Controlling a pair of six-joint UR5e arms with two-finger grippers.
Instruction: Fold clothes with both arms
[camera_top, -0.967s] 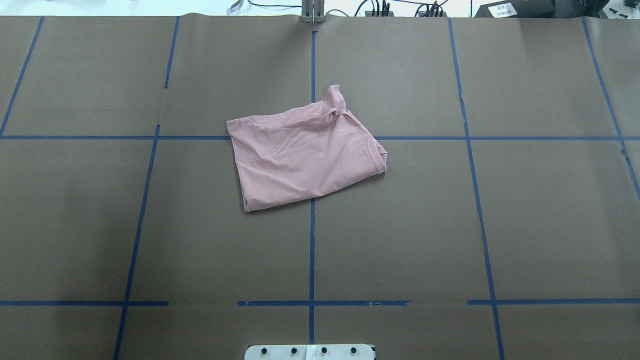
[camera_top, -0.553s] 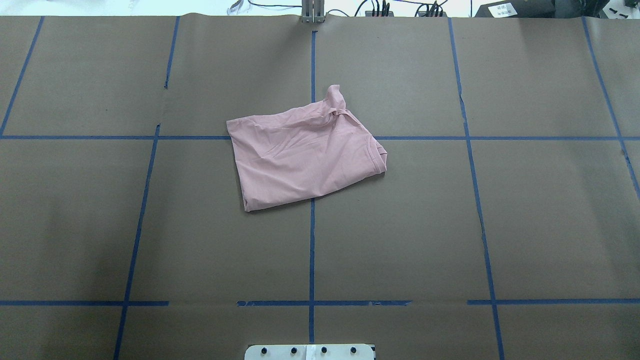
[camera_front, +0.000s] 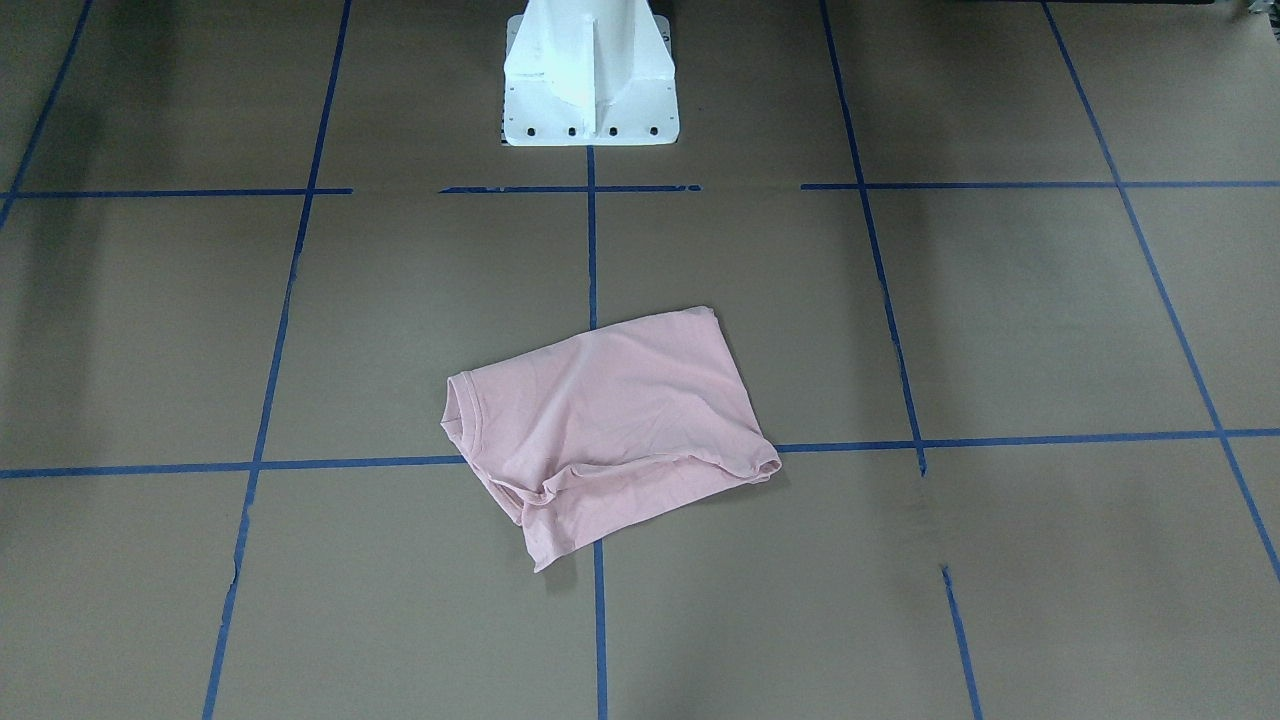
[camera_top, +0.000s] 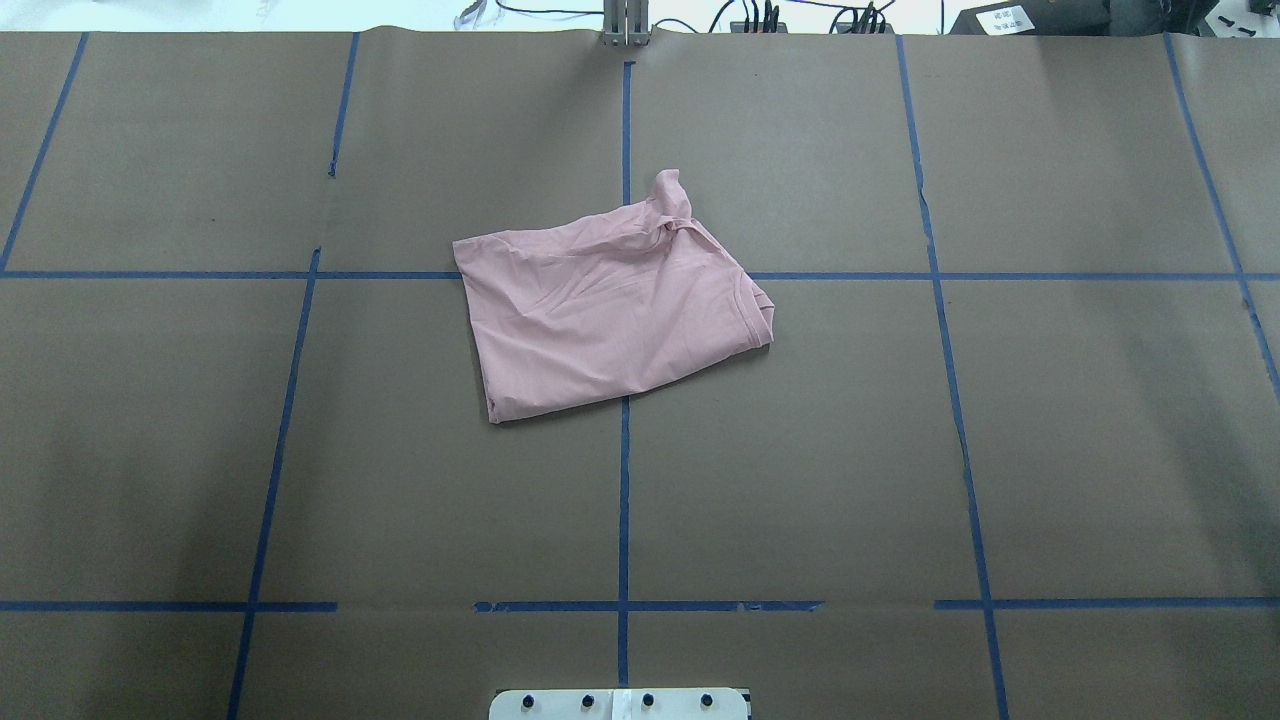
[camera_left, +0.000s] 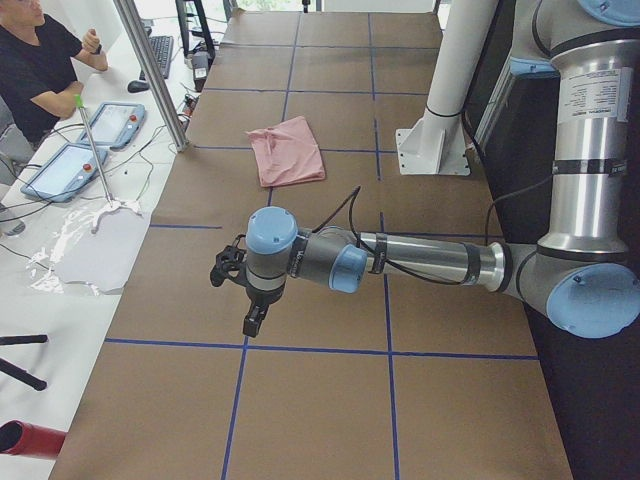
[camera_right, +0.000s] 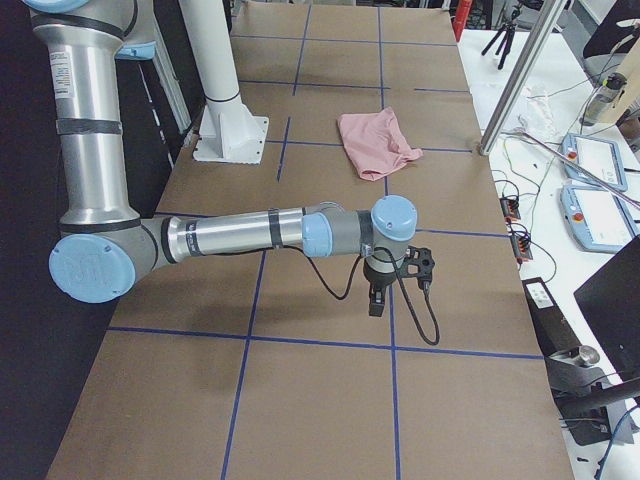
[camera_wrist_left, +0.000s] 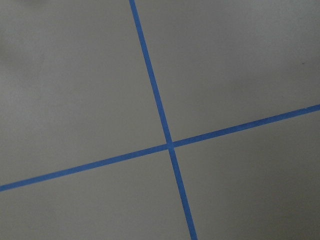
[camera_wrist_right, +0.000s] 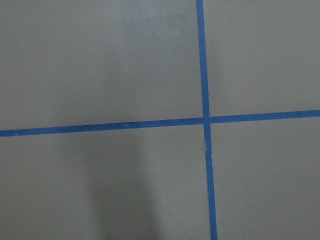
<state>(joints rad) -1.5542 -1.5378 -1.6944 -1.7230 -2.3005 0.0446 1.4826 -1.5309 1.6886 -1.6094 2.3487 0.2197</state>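
Observation:
The pale pink T-shirt (camera_top: 610, 320) lies folded into a rough rectangle at the table's centre, plain side up, with one sleeve bunched at its far edge. It also shows in the front-facing view (camera_front: 610, 420) and both side views (camera_left: 288, 150) (camera_right: 372, 140). No Snoopy print shows. Neither arm touches it. My left gripper (camera_left: 254, 322) hangs over bare paper far to the shirt's left. My right gripper (camera_right: 377, 300) hangs over bare paper far to its right. I cannot tell whether either is open or shut. Both wrist views show only brown paper and blue tape.
Brown paper with a blue tape grid (camera_top: 624, 500) covers the table. The white pedestal (camera_front: 590, 90) stands at the robot's side. Across the table a metal post (camera_left: 150, 70), tablets (camera_left: 100, 125) and a seated operator (camera_left: 40, 60) show.

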